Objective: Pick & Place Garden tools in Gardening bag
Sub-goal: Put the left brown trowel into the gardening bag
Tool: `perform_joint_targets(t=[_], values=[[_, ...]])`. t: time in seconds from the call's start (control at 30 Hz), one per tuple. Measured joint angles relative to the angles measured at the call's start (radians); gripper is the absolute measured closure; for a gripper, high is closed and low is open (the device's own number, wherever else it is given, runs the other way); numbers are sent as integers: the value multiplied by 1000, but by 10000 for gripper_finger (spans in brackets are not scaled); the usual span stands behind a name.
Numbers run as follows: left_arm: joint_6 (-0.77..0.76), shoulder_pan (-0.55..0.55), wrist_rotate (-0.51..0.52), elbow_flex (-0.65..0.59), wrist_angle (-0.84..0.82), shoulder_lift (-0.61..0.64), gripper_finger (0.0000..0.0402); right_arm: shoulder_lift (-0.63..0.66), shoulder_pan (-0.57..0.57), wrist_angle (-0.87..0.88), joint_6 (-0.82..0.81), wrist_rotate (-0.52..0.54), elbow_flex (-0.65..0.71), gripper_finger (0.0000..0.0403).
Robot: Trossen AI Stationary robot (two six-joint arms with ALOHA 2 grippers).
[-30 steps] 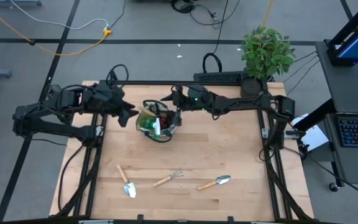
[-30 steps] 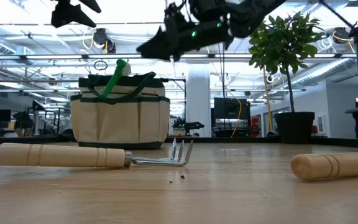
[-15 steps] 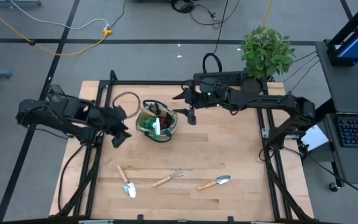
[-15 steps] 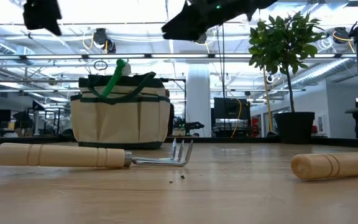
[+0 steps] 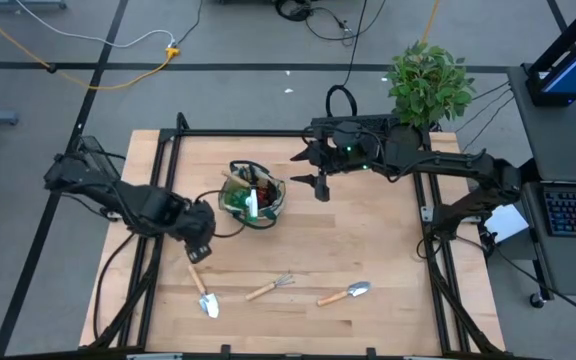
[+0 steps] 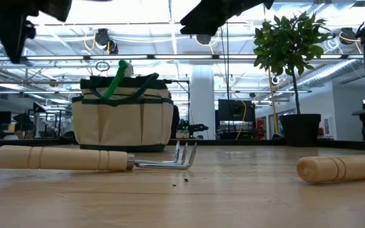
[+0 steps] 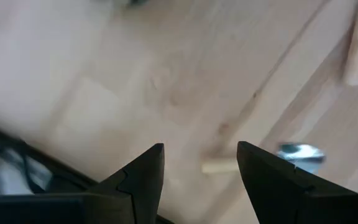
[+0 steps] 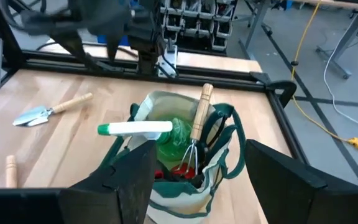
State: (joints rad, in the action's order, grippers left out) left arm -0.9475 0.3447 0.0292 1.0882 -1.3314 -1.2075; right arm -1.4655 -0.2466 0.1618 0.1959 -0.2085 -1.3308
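Bench (image 5: 368, 240): pale wood planks, matt, visible grain. Gardening bag (image 6: 122, 120): tan woven cloth, dark green fabric trim. Spray bottle (image 8: 148, 129): green plastic, white neck, slight sheen. Hand rake (image 6: 94, 158): smooth light wooden handle, bright metal tines. Trowel (image 5: 346, 294): wooden handle, shiny metal blade.

your gardening bag (image 5: 252, 197) stands upright mid-tabletop toward the far edge, holding the green spray bottle (image 8: 143, 129) and a rake (image 8: 196, 134); near the front edge lie two trowels (image 5: 204, 294) (image 5: 345, 293) and a hand rake (image 5: 271, 287).
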Motion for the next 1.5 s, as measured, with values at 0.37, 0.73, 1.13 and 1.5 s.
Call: perform_joint_targets(t=[0.37,0.73,1.13,1.5], values=[[-668,111,-186,0,27,-113,192,3,0,11,13,-1,-1,165],[-1154,280,-80,-46,135,-114,192,42,-15,151,111,1,0,165],[-1536,402,-47,-340,580,-114,192,222,-60,190,86,3,169,165],[-1549,394,-99,-367,556,-114,192,474,-62,12,-43,3,454,165]])
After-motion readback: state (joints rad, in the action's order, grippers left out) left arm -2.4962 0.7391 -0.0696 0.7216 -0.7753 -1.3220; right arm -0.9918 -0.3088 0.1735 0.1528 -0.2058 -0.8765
